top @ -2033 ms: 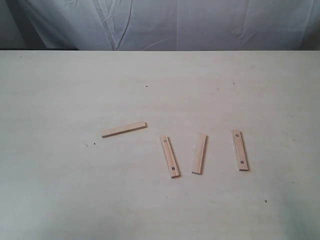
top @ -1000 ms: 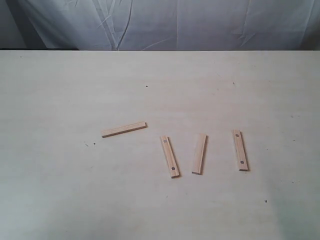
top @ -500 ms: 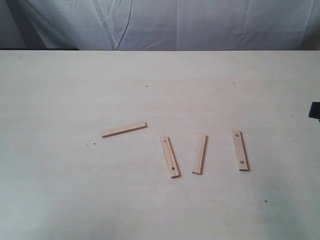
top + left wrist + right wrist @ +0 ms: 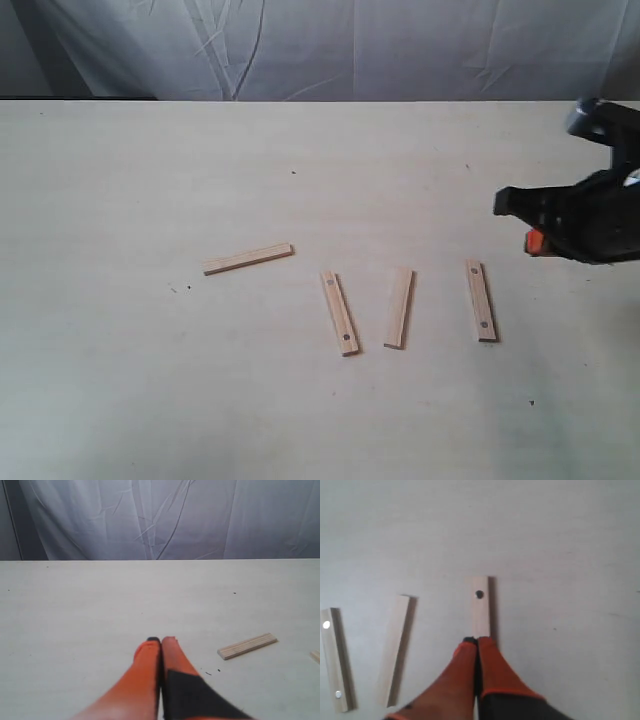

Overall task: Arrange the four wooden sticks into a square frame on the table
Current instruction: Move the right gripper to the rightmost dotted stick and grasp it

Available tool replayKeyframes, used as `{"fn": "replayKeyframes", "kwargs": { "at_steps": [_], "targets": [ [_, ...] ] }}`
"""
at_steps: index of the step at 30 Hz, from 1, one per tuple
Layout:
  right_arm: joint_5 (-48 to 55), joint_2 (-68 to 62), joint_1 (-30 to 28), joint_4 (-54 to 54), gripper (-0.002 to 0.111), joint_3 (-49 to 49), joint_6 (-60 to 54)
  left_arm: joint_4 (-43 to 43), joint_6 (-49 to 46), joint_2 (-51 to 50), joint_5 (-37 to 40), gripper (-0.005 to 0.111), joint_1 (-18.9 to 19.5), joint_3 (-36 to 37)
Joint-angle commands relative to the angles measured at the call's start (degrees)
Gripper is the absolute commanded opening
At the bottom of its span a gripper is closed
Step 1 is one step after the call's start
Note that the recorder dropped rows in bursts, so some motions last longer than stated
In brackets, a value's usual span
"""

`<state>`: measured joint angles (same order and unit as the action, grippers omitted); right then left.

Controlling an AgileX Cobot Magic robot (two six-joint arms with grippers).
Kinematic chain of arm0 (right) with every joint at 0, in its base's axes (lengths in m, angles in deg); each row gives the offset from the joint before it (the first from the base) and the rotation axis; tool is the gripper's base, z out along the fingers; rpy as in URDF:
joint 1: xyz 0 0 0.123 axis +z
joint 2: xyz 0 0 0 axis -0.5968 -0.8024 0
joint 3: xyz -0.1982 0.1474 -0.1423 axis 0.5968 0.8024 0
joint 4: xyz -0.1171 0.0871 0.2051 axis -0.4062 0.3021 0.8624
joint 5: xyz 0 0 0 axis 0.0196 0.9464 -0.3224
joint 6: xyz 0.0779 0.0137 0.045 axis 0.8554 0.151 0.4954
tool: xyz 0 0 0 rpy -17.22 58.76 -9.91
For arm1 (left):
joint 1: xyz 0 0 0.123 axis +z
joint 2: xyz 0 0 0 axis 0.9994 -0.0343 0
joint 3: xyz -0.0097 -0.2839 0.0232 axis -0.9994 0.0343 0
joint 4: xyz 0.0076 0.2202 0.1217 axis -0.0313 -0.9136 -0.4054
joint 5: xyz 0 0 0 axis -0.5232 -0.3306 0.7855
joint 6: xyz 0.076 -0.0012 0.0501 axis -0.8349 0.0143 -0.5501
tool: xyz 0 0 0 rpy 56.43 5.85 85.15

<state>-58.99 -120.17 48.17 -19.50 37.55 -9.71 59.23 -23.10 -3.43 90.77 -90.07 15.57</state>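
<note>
Four flat rectangular pale-wood sticks (image 4: 398,308) lie apart on matte beige surface (image 4: 120,400). Right gripper (image 4: 477,641), 3 o'clock edge, clenched empty, arm cut off; left gripper (image 4: 160,641) clenched empty.

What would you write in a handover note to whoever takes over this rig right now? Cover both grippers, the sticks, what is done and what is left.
Left gripper: shut, empty, not in the exterior view.
Right gripper: shut, empty, tips lined up with one end of the rightmost stick.
Sticks: all four lie flat and apart on the table: the angled stick at left, then the dotted stick, the plain stick and the rightmost one.
Done: nothing; no corner is formed.
Left: lay all four as a square frame.
</note>
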Motion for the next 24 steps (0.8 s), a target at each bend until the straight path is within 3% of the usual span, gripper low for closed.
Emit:
{"fn": "replayKeyframes", "kwargs": {
  "at_steps": [1, 9, 14, 24],
  "targets": [
    [3.57, -8.34, 4.70, -0.74, 0.000, -6.08, 0.50, 0.00, 0.13, 0.30, -0.73, 0.000, 0.20, 0.22],
    [13.76, -20.02, 7.37, -11.99, 0.037, -15.15, 11.55, 0.00, 0.13, 0.30, -0.73, 0.000, 0.20, 0.22],
    [13.59, -22.43, 7.93, -17.30, 0.037, -15.67, 18.48, 0.00, 0.13, 0.30, -0.73, 0.000, 0.20, 0.22],
    [11.19, -25.47, 7.93, -19.19, 0.037, -15.67, 19.73, -1.07, 0.13, 0.30, -0.72, 0.000, 0.20, 0.22]
  ]
}}
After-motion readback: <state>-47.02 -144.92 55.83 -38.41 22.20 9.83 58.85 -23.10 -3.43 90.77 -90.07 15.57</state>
